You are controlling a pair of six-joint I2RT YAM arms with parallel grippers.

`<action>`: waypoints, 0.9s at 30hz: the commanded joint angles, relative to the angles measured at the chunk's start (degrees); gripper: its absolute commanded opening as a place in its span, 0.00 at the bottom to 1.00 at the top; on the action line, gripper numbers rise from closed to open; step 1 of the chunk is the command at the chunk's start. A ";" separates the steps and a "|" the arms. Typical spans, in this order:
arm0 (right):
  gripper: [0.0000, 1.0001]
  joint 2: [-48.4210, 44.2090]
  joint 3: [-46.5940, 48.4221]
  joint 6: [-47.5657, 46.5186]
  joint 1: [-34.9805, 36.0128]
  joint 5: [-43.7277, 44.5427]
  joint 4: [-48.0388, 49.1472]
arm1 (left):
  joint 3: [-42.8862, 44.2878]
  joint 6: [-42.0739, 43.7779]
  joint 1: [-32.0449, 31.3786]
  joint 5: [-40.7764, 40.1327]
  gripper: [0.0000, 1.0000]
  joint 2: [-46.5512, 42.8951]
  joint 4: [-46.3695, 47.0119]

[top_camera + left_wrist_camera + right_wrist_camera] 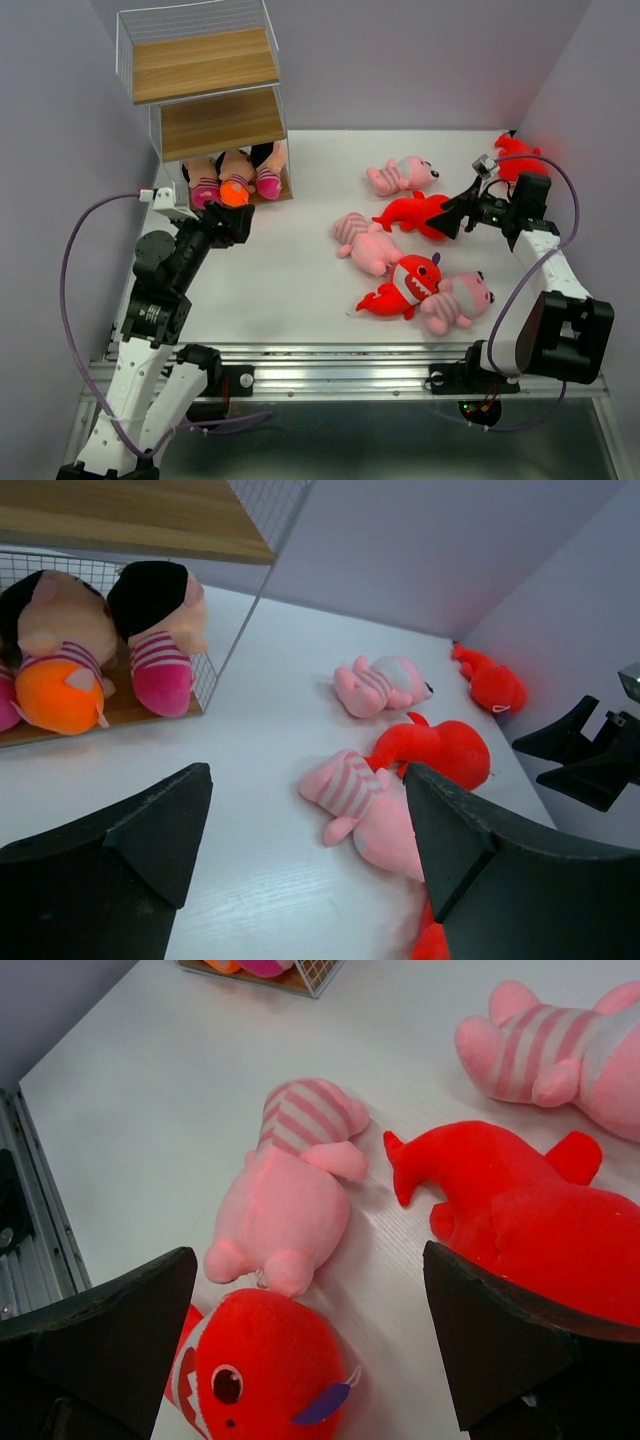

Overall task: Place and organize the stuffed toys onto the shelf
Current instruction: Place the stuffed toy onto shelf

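Note:
The shelf [205, 65] stands at the far left. Three black-haired dolls [235, 178] lie on its bottom board, two of them in the left wrist view [160, 630]. On the table lie three pink striped animals [400, 175] [365, 243] [455, 300] and three red sharks [415, 212] [405, 287] [520, 160]. My left gripper [240, 222] is open and empty just in front of the dolls. My right gripper [452, 212] is open and empty, well above the middle shark's right end [530, 1210], with a pink animal [290, 1200] and a toothed shark [265, 1360] ahead of it.
The shelf's two upper boards [220, 122] hold nothing. Grey walls close in the left, back and right. A metal rail [330, 365] runs along the near table edge. The far right shark lies against the right wall behind my right arm.

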 commanded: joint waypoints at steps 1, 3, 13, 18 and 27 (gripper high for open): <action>1.00 -0.05 0.62 -4.07 -0.37 -0.40 -2.15 | -8.44 -2.13 0.20 2.78 0.84 -1.49 9.01; 1.00 0.39 0.62 -4.34 -0.37 -0.76 -2.15 | -15.54 -3.45 0.12 3.22 0.79 -1.32 19.86; 1.00 1.97 0.35 -6.35 -0.37 -1.55 -2.85 | -21.40 -2.32 -3.31 -6.09 0.77 24.82 51.13; 1.00 2.15 0.70 -7.15 -0.37 -1.99 -3.99 | -17.53 1.54 -3.22 -12.41 0.78 37.16 59.12; 1.00 1.80 0.70 -7.59 -0.37 -3.13 -4.26 | -7.34 4.62 -3.22 -15.24 0.77 56.59 64.93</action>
